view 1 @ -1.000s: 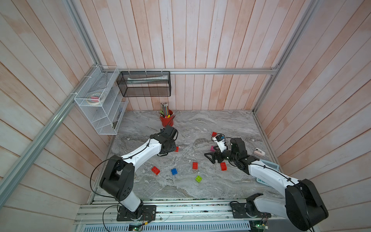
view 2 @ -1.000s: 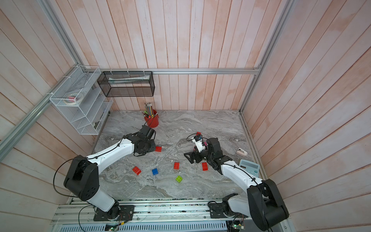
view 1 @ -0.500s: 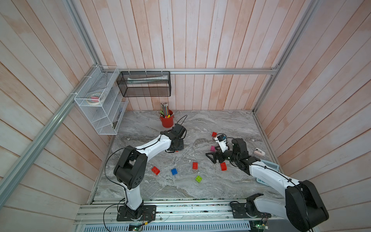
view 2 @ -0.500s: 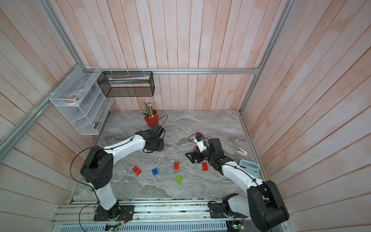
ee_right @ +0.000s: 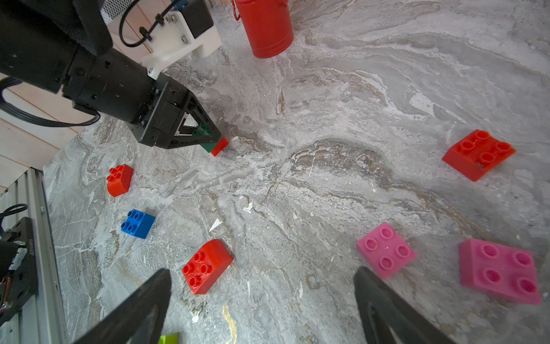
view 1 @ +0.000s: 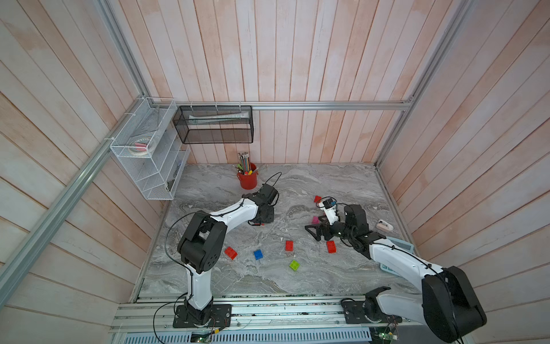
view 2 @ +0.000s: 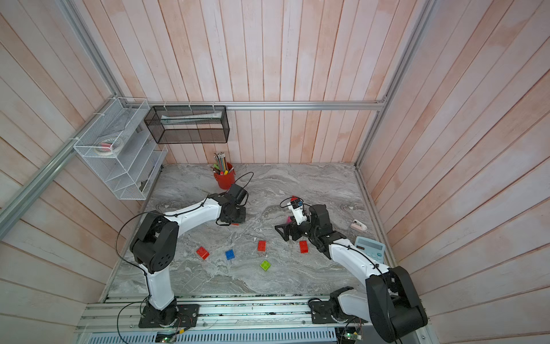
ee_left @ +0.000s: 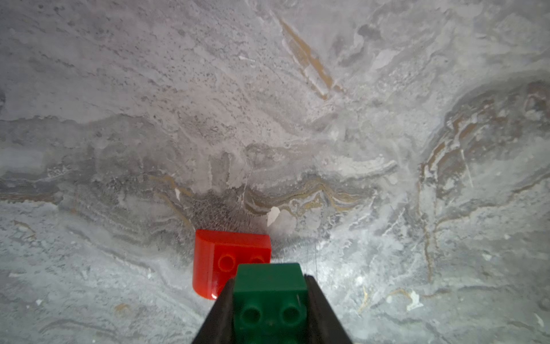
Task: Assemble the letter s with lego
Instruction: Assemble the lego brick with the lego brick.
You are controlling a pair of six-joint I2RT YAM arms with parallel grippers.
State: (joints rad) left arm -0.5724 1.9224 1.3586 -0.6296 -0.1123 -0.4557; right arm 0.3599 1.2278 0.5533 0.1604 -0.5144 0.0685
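Bare counter (view 1: pixel 291 213) is lying open between the arms; a red pencil cup (view 1: pixel 247 180) is standing near the left end effector (ee_left: pixel 269 286)

The dark green brick (ee_left: pixel 269 295) is pinched in the left gripper (ee_left: pixel 269 284), its end over a rounded red brick (ee_left: pixel 220 262) on the marble. Nearer the robot lie, studs up and apart, a curved red brick (view 1: pixel 230 253), a blue brick (view 1: pixel 258 254), a middle red brick (view 1: pixel 289 245), a lime green brick (view 1: pixel 294 264) and another red brick (view 1: pixel 331 246). A square pink brick (ee_right: pixel 386 249) and a longer pink brick (ee_right: pixel 500 269) lie side by side, with a sloped red brick (ee_right: pixel 478 154) farther back.
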